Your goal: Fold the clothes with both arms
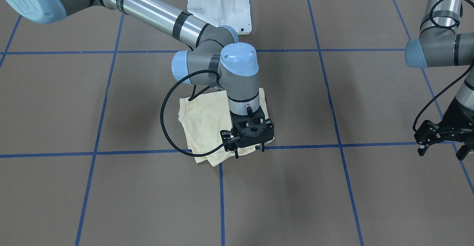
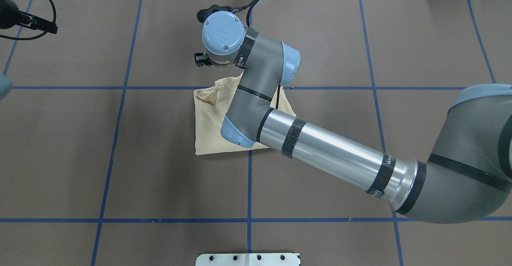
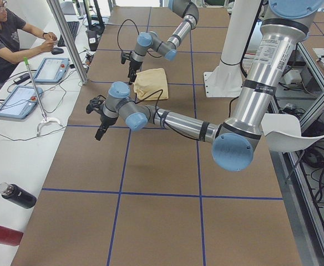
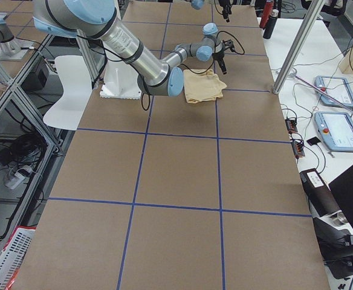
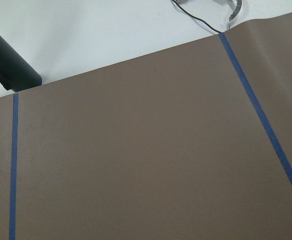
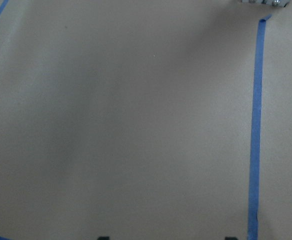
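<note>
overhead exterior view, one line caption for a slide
Right arm stretched over a folded cream shirt on the taped brown table, wrist near the shirt's far edge.

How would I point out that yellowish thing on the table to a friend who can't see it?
Look at the big brown table crossed by blue tape lines and find the robot arm reaching to its middle. Under that arm's bent end lies a folded cream-yellow shirt. It is the only cloth there, soft and pale against the brown.
</note>
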You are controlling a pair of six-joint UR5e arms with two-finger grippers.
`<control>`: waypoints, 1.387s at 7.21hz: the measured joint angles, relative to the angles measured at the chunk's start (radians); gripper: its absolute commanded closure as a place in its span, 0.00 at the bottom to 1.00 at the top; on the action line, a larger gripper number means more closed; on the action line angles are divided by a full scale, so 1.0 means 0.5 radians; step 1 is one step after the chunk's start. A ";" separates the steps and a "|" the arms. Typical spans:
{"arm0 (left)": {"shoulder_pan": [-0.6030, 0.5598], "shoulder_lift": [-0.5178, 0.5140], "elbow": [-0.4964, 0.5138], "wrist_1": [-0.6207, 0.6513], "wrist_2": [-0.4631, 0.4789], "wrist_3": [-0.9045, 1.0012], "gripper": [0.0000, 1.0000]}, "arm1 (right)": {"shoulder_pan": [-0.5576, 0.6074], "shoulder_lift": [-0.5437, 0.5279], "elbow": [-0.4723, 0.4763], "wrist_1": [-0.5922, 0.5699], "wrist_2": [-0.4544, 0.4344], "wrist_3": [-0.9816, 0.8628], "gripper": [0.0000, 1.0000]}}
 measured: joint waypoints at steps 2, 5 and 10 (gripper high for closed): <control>-0.002 -0.002 -0.002 -0.001 -0.001 -0.001 0.01 | 0.002 -0.079 0.098 -0.108 0.126 -0.010 0.03; -0.001 -0.003 -0.003 -0.003 -0.027 -0.002 0.01 | -0.006 -0.117 0.060 -0.144 0.171 -0.007 0.10; -0.002 -0.004 0.001 -0.001 -0.034 0.000 0.01 | -0.008 -0.024 -0.096 -0.127 0.159 -0.019 0.10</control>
